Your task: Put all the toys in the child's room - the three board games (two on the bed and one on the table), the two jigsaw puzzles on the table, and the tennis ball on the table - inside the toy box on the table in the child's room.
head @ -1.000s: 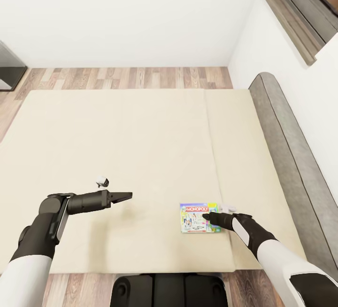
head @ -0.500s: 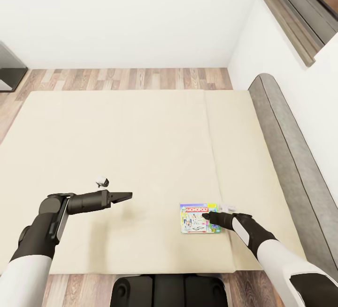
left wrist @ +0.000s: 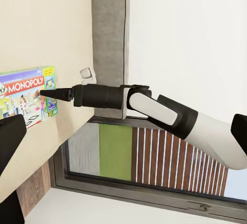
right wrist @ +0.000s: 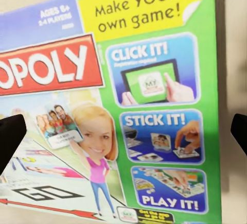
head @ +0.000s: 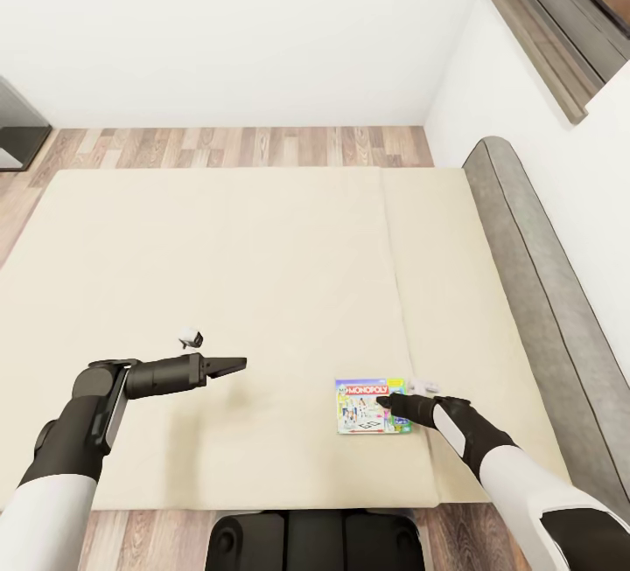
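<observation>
One of the board games [head: 359, 409], a flat Monopoly box with white lettering on a red banner and a green side, lies face up on the cream bed [head: 262, 274] near its front edge, just left of the mattress seam. My right gripper [head: 385, 402] hovers low over the box's right half, open, its two fingertips [right wrist: 10, 136] spread wide above the cover [right wrist: 128, 105]. The left wrist view shows that gripper [left wrist: 51, 93] pointing at the box [left wrist: 25, 92]. My left gripper [head: 238, 365] hangs over bare mattress to the box's left, open and holding nothing.
A grey padded headboard [head: 542, 291] runs along the bed's right side under a white wall with a dark window sill [head: 542, 38]. Wood-plank floor [head: 245, 144] lies beyond the bed. A dark piece of furniture [head: 13, 129] stands at the far left. My base [head: 315, 540] touches the bed's front edge.
</observation>
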